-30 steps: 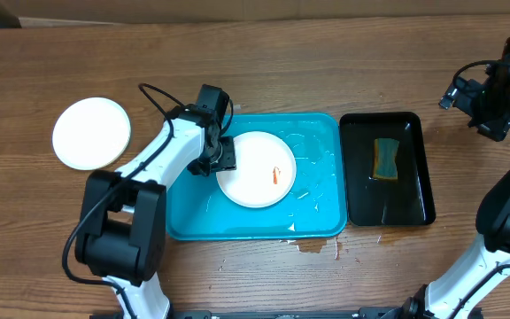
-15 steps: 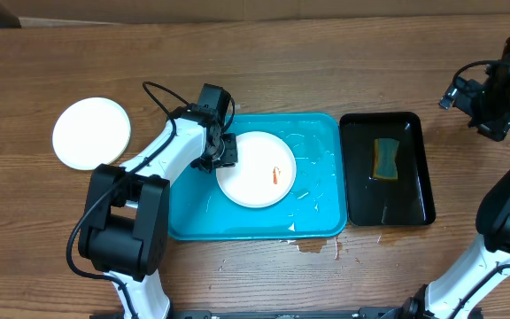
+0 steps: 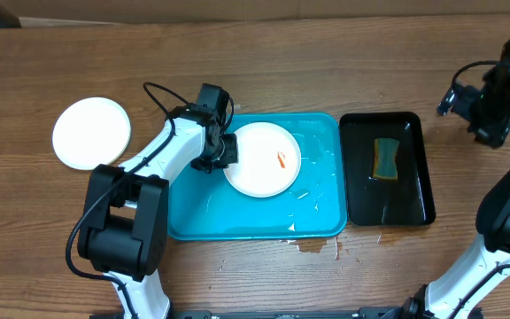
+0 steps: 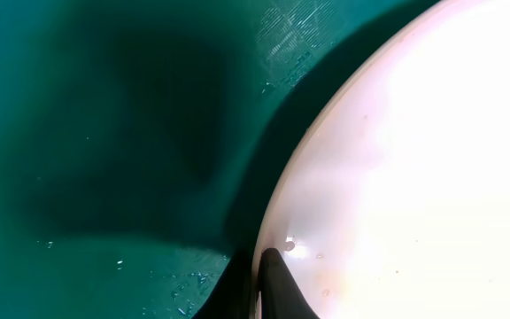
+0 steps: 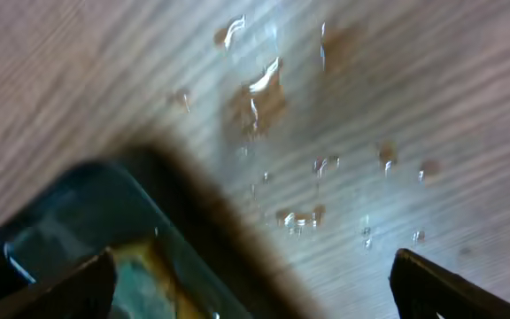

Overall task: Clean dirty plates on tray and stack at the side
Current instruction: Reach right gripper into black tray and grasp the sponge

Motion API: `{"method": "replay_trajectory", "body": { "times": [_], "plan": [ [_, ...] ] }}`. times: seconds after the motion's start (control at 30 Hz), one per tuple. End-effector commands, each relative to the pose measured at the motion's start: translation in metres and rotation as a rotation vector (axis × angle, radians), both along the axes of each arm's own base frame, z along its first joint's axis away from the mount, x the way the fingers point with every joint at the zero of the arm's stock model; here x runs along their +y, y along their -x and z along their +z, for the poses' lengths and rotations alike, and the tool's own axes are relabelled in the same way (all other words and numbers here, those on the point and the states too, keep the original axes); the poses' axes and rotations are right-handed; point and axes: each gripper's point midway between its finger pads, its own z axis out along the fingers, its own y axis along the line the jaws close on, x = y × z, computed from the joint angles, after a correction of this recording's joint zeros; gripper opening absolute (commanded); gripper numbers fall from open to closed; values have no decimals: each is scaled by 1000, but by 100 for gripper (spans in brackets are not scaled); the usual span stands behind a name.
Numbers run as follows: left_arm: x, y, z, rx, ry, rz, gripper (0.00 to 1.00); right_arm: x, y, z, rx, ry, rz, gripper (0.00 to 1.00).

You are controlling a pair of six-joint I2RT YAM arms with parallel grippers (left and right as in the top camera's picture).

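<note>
A white plate [image 3: 263,159] with an orange-red smear sits tilted on the turquoise tray [image 3: 321,208]. My left gripper [image 3: 222,151] is shut on this plate's left rim; in the left wrist view the fingers [image 4: 268,282] pinch the plate's edge [image 4: 397,177] above the tray floor [image 4: 104,133]. A second white plate [image 3: 91,133] lies on the table at the far left. No lime-rimmed plate is in view. My right gripper [image 3: 476,102] is open and empty, up at the far right above the table; its fingers [image 5: 255,279] frame wet wood.
A black tray [image 3: 414,190] holding a yellow-green sponge [image 3: 384,158] stands right of the turquoise tray; its corner shows in the right wrist view [image 5: 69,230]. Water droplets lie on the turquoise tray and on the table at its front edge [image 3: 312,245].
My left gripper has closed on the plate's rim and shifted the plate up and to the right on the tray. The right arm has barely moved.
</note>
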Motion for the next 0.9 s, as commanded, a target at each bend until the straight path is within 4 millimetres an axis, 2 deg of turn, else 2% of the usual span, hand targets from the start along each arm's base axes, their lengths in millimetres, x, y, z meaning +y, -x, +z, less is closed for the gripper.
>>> {"method": "replay_trajectory", "body": {
  "times": [0.0, 0.23, 0.43, 0.67, 0.7, 0.87],
  "plan": [
    [-1, 1, -5, 3, -4, -30, 6, 5, 0, 8, -12, -24, 7, 100],
    [-3, -5, -4, -29, -8, -98, 9, 18, 30, 6, 113, -70, 11, 81],
    [-3, -5, -4, -29, -8, -98, 11, 49, 51, -8, 220, -103, 81, 80],
    [-3, -5, -4, -27, -5, -98, 10, 103, 51, -19, 245, -87, 292, 79],
    [-3, -4, -4, -27, -5, -98, 11, 109, 50, -19, 248, -72, 317, 75],
    [-3, -4, -4, -24, -6, -98, 11, 126, 51, -20, 270, 23, 411, 69]
  ]
}}
